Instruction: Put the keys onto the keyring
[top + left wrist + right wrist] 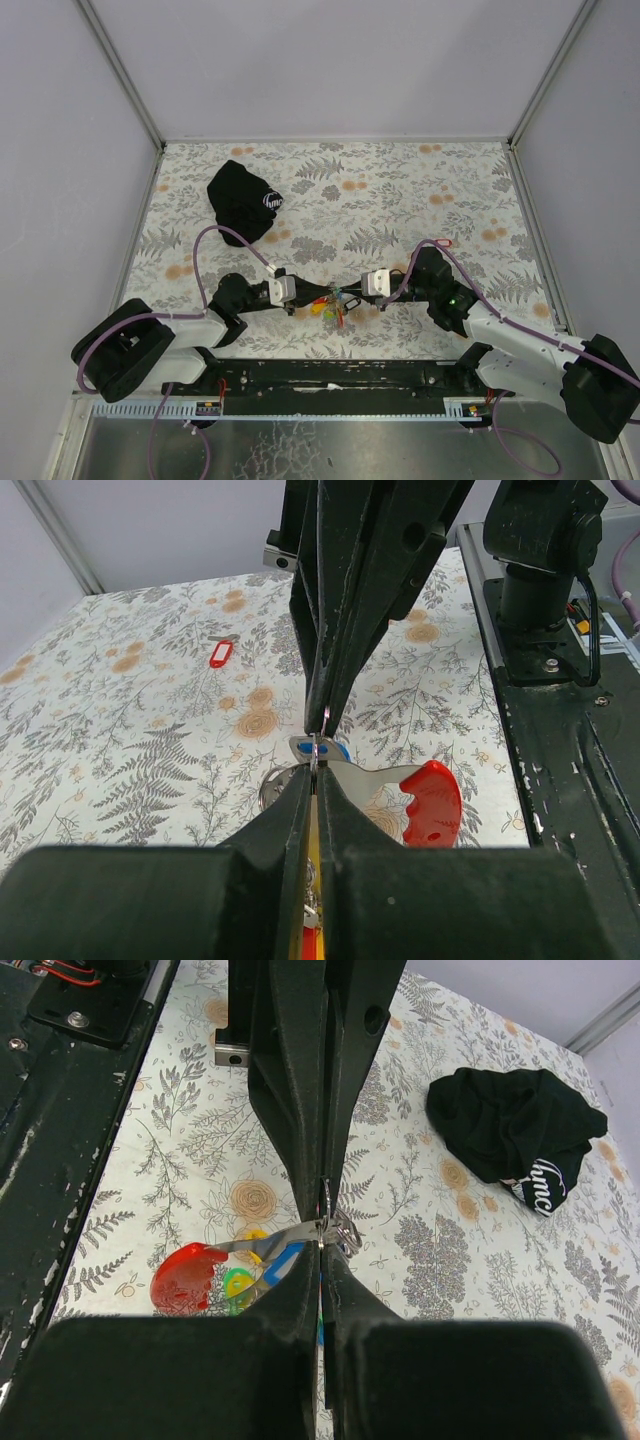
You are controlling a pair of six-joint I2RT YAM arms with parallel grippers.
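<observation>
My two grippers meet tip to tip over the near middle of the table. The left gripper (318,293) (317,772) is shut on the thin wire of the keyring (345,1230). The right gripper (347,292) (322,1247) is shut on the same ring from the other side. The keys (335,312) hang below with blue (285,1260), green (237,1285) and yellow (255,1235) tags. A metal tool with a red handle (431,802) (188,1276) hangs from the ring. One red tag (221,653) (447,241) lies apart on the cloth.
A black cloth pouch (245,200) (515,1130) with a white logo lies at the back left. A black rail (330,375) (560,730) runs along the table's near edge. Grey walls enclose the floral tablecloth (400,190).
</observation>
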